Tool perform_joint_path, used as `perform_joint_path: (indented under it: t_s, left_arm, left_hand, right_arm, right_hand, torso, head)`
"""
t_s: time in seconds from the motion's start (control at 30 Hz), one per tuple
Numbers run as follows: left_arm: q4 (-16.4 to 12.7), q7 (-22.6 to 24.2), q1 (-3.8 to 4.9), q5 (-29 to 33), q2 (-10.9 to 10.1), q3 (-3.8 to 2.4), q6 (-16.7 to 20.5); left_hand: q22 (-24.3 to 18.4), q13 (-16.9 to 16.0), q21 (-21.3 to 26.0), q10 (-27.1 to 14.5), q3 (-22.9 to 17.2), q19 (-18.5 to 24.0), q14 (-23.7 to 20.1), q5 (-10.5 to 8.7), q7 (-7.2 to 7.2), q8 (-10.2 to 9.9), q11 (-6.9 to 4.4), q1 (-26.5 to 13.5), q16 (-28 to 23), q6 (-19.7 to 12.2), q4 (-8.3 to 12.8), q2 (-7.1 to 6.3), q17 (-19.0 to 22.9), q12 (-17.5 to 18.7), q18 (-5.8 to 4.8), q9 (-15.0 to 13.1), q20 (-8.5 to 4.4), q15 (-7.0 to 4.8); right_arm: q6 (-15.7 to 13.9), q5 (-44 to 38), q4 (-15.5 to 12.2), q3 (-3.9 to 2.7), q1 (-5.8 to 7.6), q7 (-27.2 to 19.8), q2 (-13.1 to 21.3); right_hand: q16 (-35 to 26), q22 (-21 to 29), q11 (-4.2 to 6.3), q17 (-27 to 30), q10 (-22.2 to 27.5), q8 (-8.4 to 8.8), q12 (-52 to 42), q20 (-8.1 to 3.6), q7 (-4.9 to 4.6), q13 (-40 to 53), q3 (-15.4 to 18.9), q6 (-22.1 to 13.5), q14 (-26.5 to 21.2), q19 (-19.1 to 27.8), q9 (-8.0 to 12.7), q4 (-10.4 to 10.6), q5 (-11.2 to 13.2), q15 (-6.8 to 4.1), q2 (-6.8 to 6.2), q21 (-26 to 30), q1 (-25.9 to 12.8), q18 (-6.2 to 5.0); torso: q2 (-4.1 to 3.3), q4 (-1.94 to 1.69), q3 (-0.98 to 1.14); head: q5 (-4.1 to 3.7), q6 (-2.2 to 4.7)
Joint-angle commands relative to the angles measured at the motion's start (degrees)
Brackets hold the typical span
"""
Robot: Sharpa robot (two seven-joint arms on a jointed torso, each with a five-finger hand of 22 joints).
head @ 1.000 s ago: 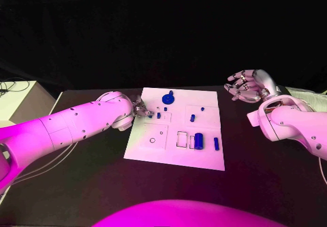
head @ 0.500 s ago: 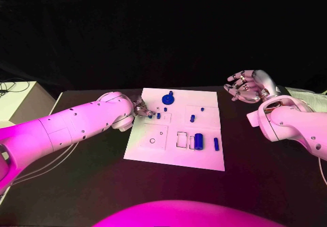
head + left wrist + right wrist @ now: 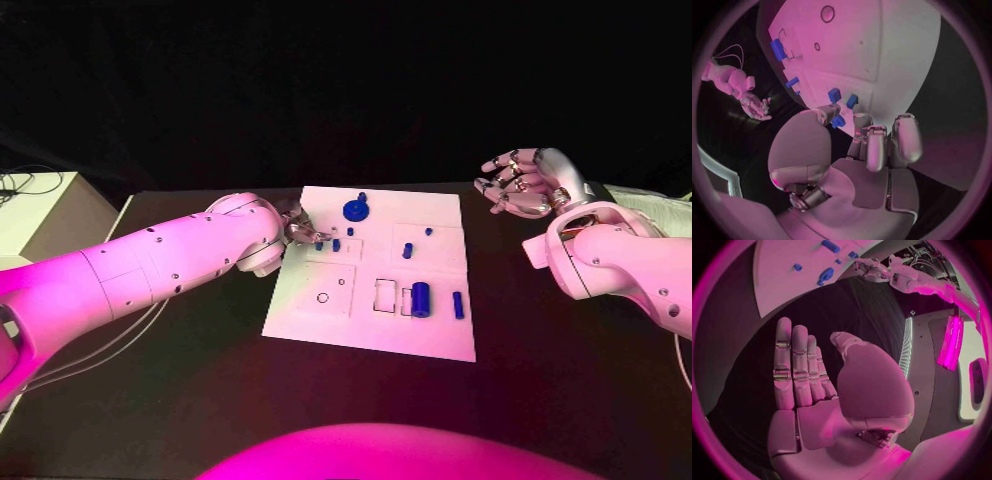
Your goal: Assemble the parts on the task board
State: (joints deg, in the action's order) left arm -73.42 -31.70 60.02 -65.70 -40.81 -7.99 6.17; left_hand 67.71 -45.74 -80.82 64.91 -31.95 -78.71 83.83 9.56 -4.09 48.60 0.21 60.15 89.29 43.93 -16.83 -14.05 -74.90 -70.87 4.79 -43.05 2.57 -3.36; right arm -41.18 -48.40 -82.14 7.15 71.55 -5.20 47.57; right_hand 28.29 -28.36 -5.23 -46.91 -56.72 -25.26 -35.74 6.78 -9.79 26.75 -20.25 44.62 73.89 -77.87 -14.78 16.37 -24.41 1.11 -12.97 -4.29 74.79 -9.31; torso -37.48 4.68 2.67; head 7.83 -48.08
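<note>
The white task board [image 3: 375, 322] lies mid-table. My left hand [image 3: 302, 231] is at its left edge, thumb and a finger parted above a small blue part [image 3: 838, 121] just inside the board's rim. Two more small blue parts [image 3: 336, 244] [image 3: 351, 231] stand close by on the board. A blue gear-like part [image 3: 355, 210] stands near the far edge. A blue cylinder [image 3: 420, 298] and a thin peg [image 3: 459, 305] lie at the near right. My right hand [image 3: 525, 183] hovers off the board's far right corner, fingers spread and holding nothing; its palm [image 3: 817, 390] faces the board [image 3: 779, 270].
A pale box [image 3: 41, 215] stands beyond the table's left edge with a cable on it. Pale sheets [image 3: 649, 198] lie at the far right. My left arm [image 3: 144, 265] crosses the table's left side. Two small blue pegs [image 3: 408, 250] stand mid-board.
My left hand has edged slightly further onto the board's left edge. The right hand and the parts on the board have not moved.
</note>
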Motion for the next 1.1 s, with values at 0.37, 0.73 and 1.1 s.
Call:
perform_joint_path:
  t_s: [0.37, 0.73, 1.1]
  left_arm:
    - [-0.4, 3.6, -0.01, 1.7, -0.1, -1.43, 2.9]
    - [-0.4, 19.9, 0.05, 20.5, -0.1, -3.50, 7.4]
    - [3.2, 30.9, 0.07, 3.0, 3.9, -2.10, 6.3]
  left_hand:
    - [-1.1, 1.6, 0.7, -1.2, 1.2, 0.7, 5.2, -0.20, -0.38, 0.1, 0.24, -0.5, -0.4, -0.8, 0.0, -0.93, -12.7, 0.5, 0.04, 0.2, 0.22, 0.40]
    - [-25.0, 14.5, 15.3, -19.1, 1.8, 16.2, -7.4, 0.45, -5.57, -2.9, 5.24, 6.5, -10.3, -11.3, 0.1, 0.41, 6.8, 7.4, 4.42, 6.4, 4.18, 4.88]
    - [-31.5, 29.5, 21.4, -23.1, -7.1, 27.6, -30.6, -0.70, -6.62, -12.2, 6.91, 23.6, -23.1, -6.1, 10.4, -2.41, 32.2, 23.0, 5.73, 21.6, 5.85, 6.57]
  right_arm:
    - [0.7, -0.5, 0.0, -0.03, -0.02, -0.4, 0.0]
    - [0.3, -0.5, 0.1, -0.03, -0.04, -0.5, -0.1]
    - [0.2, -0.6, 0.5, -0.03, -0.05, -0.7, -0.3]
  right_hand:
    - [-0.4, 0.1, -0.14, -0.1, -0.3, -0.37, 0.0, -0.05, -0.25, -0.1, -0.3, -0.2, 0.5, -0.4, 0.1, 0.1, -0.2, -0.11, -0.17, 0.2, -0.5, -1.11]
    - [-0.7, 0.5, -0.12, -0.3, -0.2, -0.38, 0.0, -0.05, -0.24, -0.1, -0.4, -0.2, 0.6, -0.5, 0.1, -0.1, -0.3, -0.12, -0.16, 0.2, -0.6, -1.12]
    - [-1.8, 1.5, 0.04, -0.8, -0.1, -0.37, 0.2, -0.39, -0.25, -0.7, -2.4, -0.2, 0.7, -0.7, 0.2, -2.7, 0.8, -0.38, -0.54, 0.0, 3.2, -1.12]
  torso:
    - [-0.04, 0.05, -0.01]
    - [0.01, 0.05, 0.08]
    - [-0.10, 0.13, 0.07]
  head:
    - [-0.11, 0.33]
    - [-0.48, 1.21]
    - [-1.06, 2.78]
